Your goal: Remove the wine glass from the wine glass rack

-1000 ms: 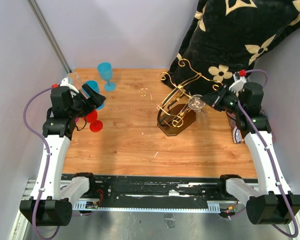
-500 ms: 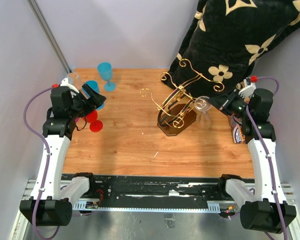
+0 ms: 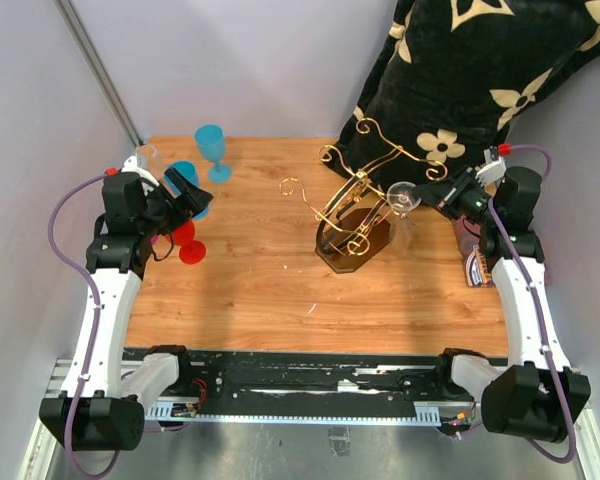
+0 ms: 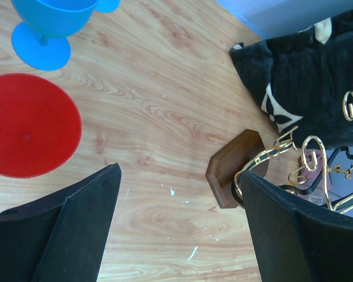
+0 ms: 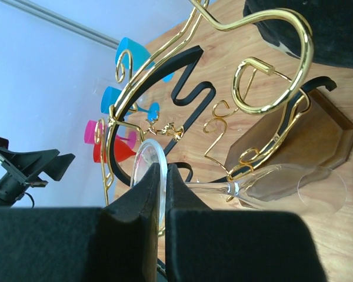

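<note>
My right claw (image 5: pixel 165 171) pinches the wine glass (image 5: pixel 280 187) by its foot, bowl down, so it can slide clear of the wine glass rack (image 3: pixel 352 215) just beside it. My left claw (image 4: pixel 177 226) hangs apart, empty.

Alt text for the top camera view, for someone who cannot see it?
The right tool, shut on a clear wine glass held upside down, is beside the gold wire rack on a wooden table. The left tool is open near a red glass and blue glasses at the table's left side; a black flowered cushion stands at the back right.
</note>
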You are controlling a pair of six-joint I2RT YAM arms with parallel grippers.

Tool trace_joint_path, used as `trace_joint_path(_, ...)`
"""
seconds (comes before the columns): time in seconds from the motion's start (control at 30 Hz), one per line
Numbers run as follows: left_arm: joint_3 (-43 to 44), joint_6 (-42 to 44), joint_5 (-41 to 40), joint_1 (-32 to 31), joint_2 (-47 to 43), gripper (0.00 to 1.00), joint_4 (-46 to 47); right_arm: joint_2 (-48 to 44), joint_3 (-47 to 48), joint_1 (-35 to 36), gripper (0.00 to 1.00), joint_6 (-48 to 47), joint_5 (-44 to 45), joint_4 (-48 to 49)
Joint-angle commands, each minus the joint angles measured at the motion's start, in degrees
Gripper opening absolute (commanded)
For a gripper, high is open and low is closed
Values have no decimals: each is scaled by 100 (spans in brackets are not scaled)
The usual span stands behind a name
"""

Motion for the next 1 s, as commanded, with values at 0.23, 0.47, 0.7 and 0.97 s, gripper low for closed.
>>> trace_joint_path(0.23,-63,14,88,-32,6,89,75,381,553,545,1,171,-223,934)
trace_joint_path(0.47,-7,49,21,-33,4,92,-40,61,584,862,1,6,-270,534)
trace_joint_path(0.7,-50,6,127,-33,33,94,-33,-523,238,837,1,-67,-558,-27)
trace_joint_path(0.97,-86,58,402,-33,147,100,5,-1070,381,725,1,-871,-572,-1420)
